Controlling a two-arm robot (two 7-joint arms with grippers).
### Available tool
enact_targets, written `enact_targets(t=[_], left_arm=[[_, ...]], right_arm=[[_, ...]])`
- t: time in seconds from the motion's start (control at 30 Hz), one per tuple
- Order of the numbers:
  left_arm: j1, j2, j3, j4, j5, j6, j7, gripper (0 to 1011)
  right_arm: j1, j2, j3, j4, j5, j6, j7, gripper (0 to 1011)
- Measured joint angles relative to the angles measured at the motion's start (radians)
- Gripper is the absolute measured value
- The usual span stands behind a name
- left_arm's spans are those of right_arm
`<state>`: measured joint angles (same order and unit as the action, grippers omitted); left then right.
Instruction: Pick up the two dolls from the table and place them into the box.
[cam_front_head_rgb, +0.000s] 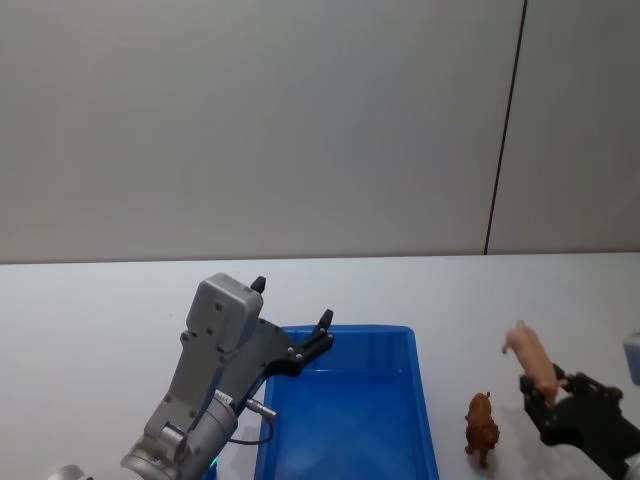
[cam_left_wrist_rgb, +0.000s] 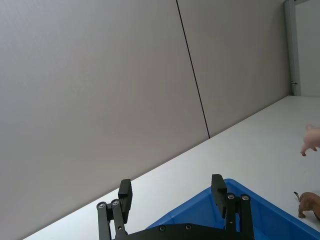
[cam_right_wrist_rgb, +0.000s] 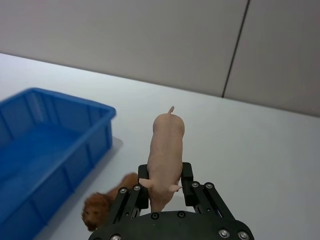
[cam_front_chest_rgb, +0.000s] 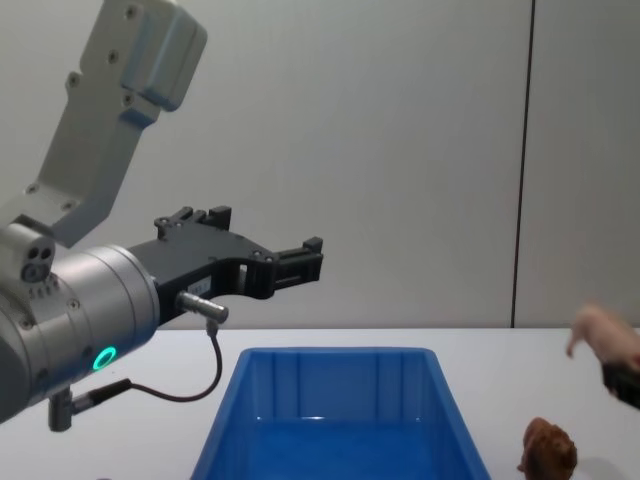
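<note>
Right of the blue box (cam_front_head_rgb: 423, 400), right tool (cam_right_wrist_rgb: 165, 187) grips smooth pale-pink doll (cam_right_wrist_rgb: 166, 145) aloft; left tool (cam_left_wrist_rgb: 171, 184) gapes empty.

Laboratory-type test setting: plain white table (cam_front_head_rgb: 100, 300) set against bare grey wall panels (cam_front_head_rgb: 250, 120) with one dark seam (cam_front_head_rgb: 505, 130).

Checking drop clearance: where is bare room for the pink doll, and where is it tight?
The box floor is bare between its walls; the open left gripper hangs over its far-left corner. The table behind the box is bare. Crowded: right of the box, the brown doll stands by the right gripper holding the pink doll.
</note>
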<state>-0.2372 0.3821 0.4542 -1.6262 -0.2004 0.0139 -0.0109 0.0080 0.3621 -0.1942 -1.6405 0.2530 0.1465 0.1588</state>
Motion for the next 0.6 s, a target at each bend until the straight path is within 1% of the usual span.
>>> enact_targets(t=[0.27,0.4,0.6], left_arm=[[0.0,0.0,0.0,0.0,0.0,0.0,0.0,1001],[0.0,0.0,0.0,0.0,0.0,0.0,0.0,1001],[0.0,0.0,0.0,0.0,0.0,0.0,0.0,1001]], right_arm=[[0.044,-0.012,-0.008,-0.03,-0.008,0.014,0.083,360],[0.071,-0.022,-0.015,-0.035,-0.013,0.032,0.13,360],[0.125,-0.049,-0.033,-0.026,-0.024,0.071,0.211,360]])
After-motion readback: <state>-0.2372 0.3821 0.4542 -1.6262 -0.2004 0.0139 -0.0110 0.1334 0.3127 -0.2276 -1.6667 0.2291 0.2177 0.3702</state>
